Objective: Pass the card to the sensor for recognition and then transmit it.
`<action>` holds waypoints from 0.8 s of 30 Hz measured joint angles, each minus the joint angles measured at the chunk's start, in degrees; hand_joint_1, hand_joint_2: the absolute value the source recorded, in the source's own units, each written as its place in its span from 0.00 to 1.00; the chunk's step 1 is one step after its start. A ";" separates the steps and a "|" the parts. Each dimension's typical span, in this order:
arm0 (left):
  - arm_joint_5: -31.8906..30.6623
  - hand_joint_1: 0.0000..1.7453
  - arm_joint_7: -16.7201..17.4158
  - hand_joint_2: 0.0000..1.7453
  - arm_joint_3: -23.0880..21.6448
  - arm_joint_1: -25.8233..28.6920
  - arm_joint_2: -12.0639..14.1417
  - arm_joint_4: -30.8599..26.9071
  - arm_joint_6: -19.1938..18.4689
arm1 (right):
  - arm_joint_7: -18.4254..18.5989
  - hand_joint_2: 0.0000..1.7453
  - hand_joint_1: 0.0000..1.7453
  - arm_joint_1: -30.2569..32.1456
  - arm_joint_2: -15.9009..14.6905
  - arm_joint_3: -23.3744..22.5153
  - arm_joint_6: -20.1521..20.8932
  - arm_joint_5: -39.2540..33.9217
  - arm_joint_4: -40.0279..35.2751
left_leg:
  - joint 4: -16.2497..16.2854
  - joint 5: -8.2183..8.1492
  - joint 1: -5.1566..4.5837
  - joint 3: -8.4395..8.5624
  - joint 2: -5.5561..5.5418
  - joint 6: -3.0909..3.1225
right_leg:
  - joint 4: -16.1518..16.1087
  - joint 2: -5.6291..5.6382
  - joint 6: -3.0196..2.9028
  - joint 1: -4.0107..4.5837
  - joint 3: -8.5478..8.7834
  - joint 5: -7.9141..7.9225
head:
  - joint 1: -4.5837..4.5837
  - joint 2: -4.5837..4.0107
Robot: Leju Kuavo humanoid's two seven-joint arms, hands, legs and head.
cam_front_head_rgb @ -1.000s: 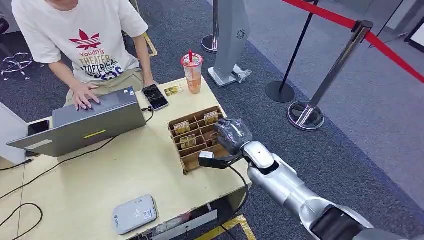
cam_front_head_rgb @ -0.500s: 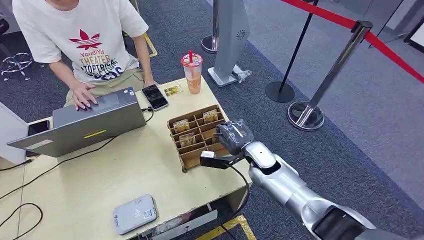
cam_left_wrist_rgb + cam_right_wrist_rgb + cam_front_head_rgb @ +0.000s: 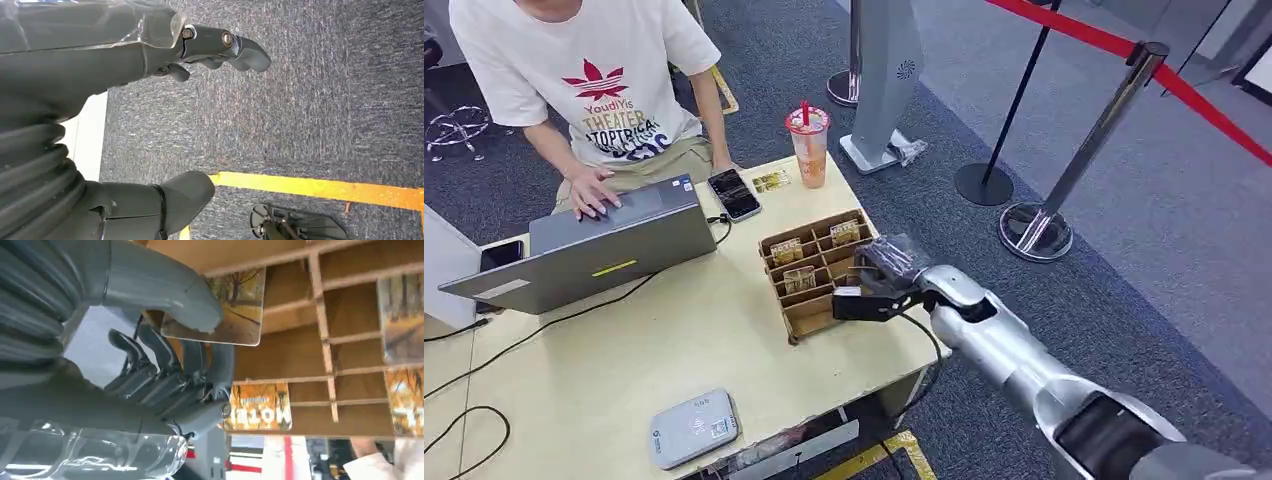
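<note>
A cardboard card rack [image 3: 809,312] stands on the table's right side with several autumn-picture cards [image 3: 786,252] upright in its slots. My right hand [image 3: 886,265] is at the rack's right end. In the right wrist view its thumb [image 3: 165,285] lies over the corner of one card [image 3: 242,315] and its curled fingers [image 3: 200,370] sit just under it, pinching the card over a rack compartment [image 3: 320,315]. The grey-white card sensor [image 3: 694,428] lies at the table's near edge, far to the left of the hand. My left hand [image 3: 150,120] hangs over carpet, fingers apart, holding nothing.
A person [image 3: 594,90] sits at the far side, typing on a grey laptop [image 3: 614,240]. A phone [image 3: 734,193], a loose card [image 3: 771,181] and a drink cup [image 3: 809,145] stand behind the rack. Cables run across the left of the table. Stanchions [image 3: 1064,190] stand to the right.
My right hand has stayed at the rack's right end and the wrist has shifted slightly away and to the right. The person, the sensor and the rack have stayed put.
</note>
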 joint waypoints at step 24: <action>0.00 0.00 -0.44 1.00 0.00 -0.17 0.00 0.00 -0.52 | -0.31 1.00 0.97 -5.75 -4.22 3.10 0.59 -3.96 -0.46 | 0.00 0.00 0.00 -0.03 -0.02 0.00 | 0.00 -0.01 0.00 0.00 -0.02 -0.01 | 0.00 0.00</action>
